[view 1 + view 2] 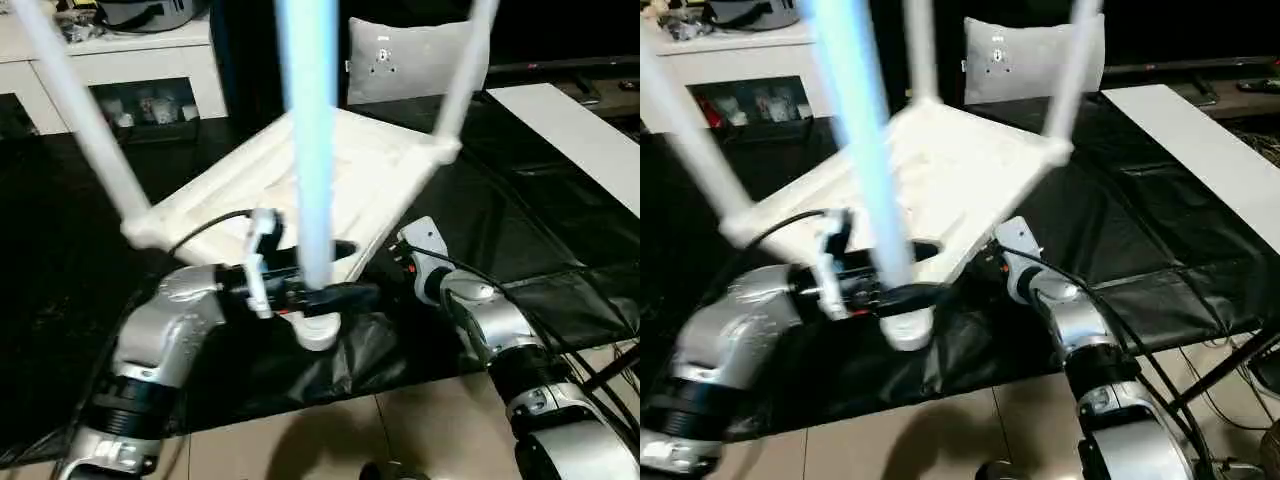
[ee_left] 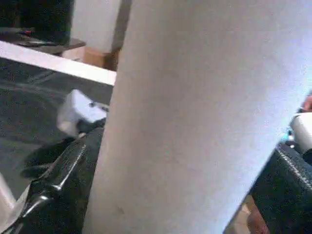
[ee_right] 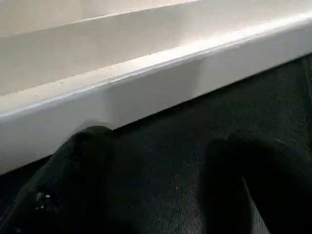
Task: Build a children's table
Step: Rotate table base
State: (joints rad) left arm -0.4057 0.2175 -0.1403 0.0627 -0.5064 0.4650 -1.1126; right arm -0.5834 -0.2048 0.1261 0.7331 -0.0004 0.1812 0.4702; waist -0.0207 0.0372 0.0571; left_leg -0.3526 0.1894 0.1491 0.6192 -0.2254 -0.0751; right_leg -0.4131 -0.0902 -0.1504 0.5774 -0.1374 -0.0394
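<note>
1. Left eye view: the white tabletop (image 1: 330, 175) lies upside down on the black-covered work surface (image 1: 60, 260), its near corner hanging over the surface's near edge. Three legs stand in view: one at the left corner (image 1: 85, 130), one at the right corner (image 1: 455, 85), and the near leg (image 1: 310, 130) rising from the near-corner socket (image 1: 318, 330). The left gripper (image 1: 330, 295) has its black fingers spread wide around the base of that near leg. Beyond the far edge stand a white cabinet (image 1: 110, 70) and a grey cushion (image 1: 415, 60); a white board (image 1: 570, 125) lies at the right edge. The black cover's left side lies bare.

2. Right eye view: a fourth leg (image 1: 920, 50) stands at the far corner, so four are counted. The right arm (image 1: 1060, 310) reaches beside the tabletop's near right edge; tiled floor (image 1: 970, 430) lies below.

3. Left wrist view: the near leg sits between two black fingers (image 2: 63, 185).

4. Right wrist view: the right gripper (image 3: 161, 185) is spread and empty, its fingers (image 3: 73, 180) over black cover, just beside the tabletop's rim (image 3: 146, 87).
</note>
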